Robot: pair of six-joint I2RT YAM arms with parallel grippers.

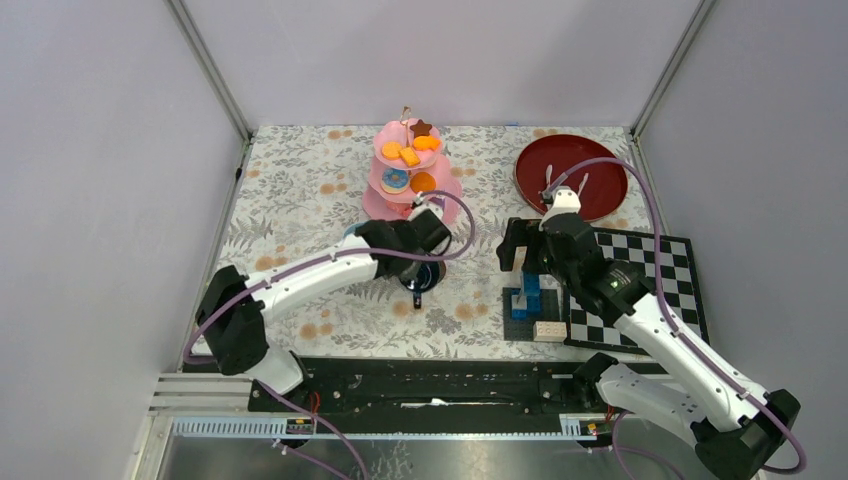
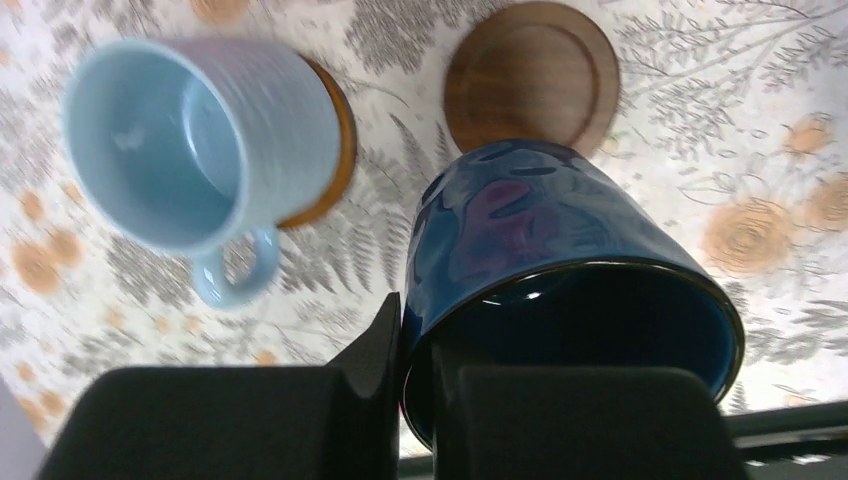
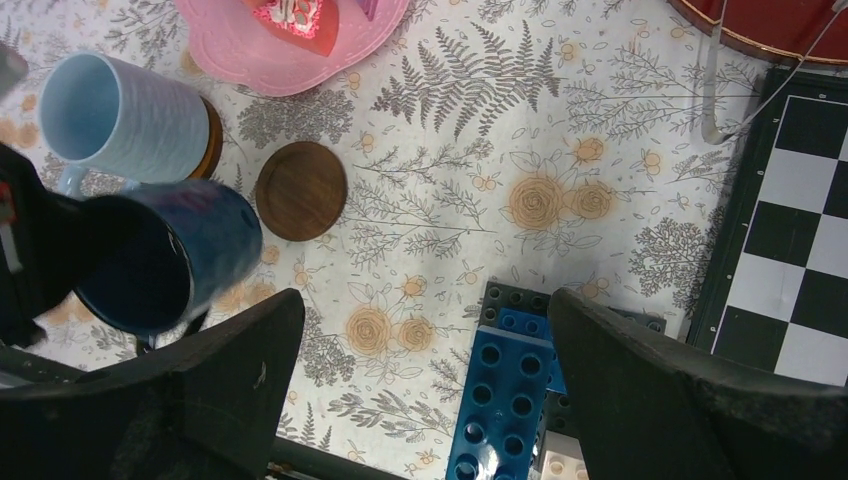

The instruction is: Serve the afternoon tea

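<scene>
My left gripper (image 2: 415, 330) is shut on the rim of the dark-blue mug (image 2: 560, 250), one finger outside the wall and one inside. It holds the mug tilted above the flowered cloth, just short of the empty brown saucer (image 2: 530, 75). The light-blue mug (image 2: 190, 140) stands on the other brown saucer (image 2: 338, 150) to the left. The pink three-tier stand (image 1: 410, 165) with small pastries (image 1: 405, 153) is at the back centre. My right gripper (image 3: 425, 340) is open and empty, hovering by the block stack. The right wrist view also shows the dark-blue mug (image 3: 190, 250) and the empty saucer (image 3: 300, 190).
A blue building-block stack (image 1: 528, 295) on a dark baseplate, with a cream brick (image 1: 549, 330), lies under my right gripper. The chequered board (image 1: 650, 290) is at the right. A red round plate (image 1: 570, 175) with white tongs is at the back right.
</scene>
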